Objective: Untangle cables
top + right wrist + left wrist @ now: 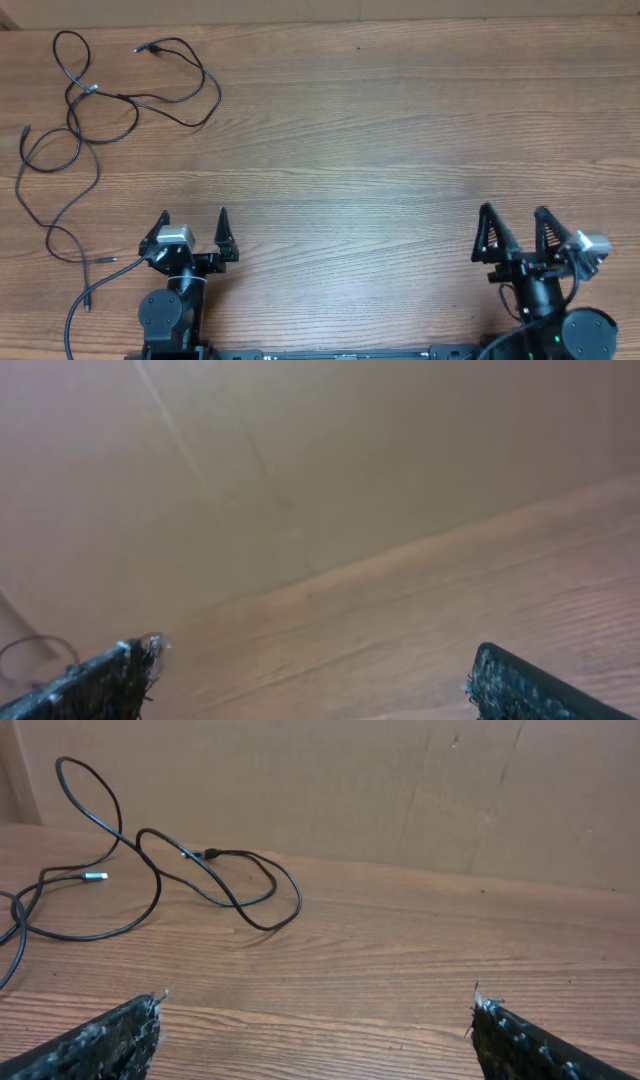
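We see cables (pixel 88 90) up and left of our left pincer (pixel 193 213). It and our right pincer (pixel 514 209) are spread wide apart. Only the top view shows every loop.

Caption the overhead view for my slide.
Tangled cables far left on the table; left hand and right hand open, empty.

Wooden table (pixel 400 150), cardboard wall (pixel 400 790) behind
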`<state>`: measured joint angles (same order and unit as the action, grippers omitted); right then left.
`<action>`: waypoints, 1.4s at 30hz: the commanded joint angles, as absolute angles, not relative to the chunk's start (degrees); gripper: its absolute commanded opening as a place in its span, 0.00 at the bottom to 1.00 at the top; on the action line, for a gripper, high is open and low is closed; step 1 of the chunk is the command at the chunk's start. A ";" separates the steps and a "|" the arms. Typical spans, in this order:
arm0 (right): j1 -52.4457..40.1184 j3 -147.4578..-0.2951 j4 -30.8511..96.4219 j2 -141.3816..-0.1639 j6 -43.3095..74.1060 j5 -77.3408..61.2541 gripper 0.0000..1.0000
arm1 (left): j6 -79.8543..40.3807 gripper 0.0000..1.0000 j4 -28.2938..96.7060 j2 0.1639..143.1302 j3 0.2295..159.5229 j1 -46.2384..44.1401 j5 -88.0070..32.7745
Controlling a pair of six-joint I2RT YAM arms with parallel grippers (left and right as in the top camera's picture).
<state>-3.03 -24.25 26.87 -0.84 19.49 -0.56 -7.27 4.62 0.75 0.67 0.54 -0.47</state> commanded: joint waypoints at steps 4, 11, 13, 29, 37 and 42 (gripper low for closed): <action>-2.94 -14.92 13.72 -0.16 19.64 2.09 1.00 | -6.42 0.99 4.45 0.25 0.27 1.10 -0.91; -2.94 -4.91 -1.91 -0.16 19.62 2.11 1.00 | -6.42 1.00 4.45 0.25 0.27 1.10 -0.91; -2.94 -3.40 -3.22 -0.16 19.62 2.59 1.00 | -6.39 0.99 4.45 0.25 0.27 1.10 -0.91; -2.94 -0.43 4.01 -0.16 19.62 7.90 1.00 | -6.42 1.00 4.45 0.25 0.27 1.10 -0.91; -2.94 -0.43 4.43 -0.16 9.19 5.72 1.00 | -6.42 1.00 4.45 0.25 0.27 1.10 -0.91; -2.94 -0.43 4.64 -0.16 0.38 3.92 1.00 | -6.42 1.00 4.45 0.25 0.27 1.10 -0.91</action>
<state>-3.03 -1.06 4.71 -0.73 8.84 5.37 -7.27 4.62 0.75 0.67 0.54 -0.45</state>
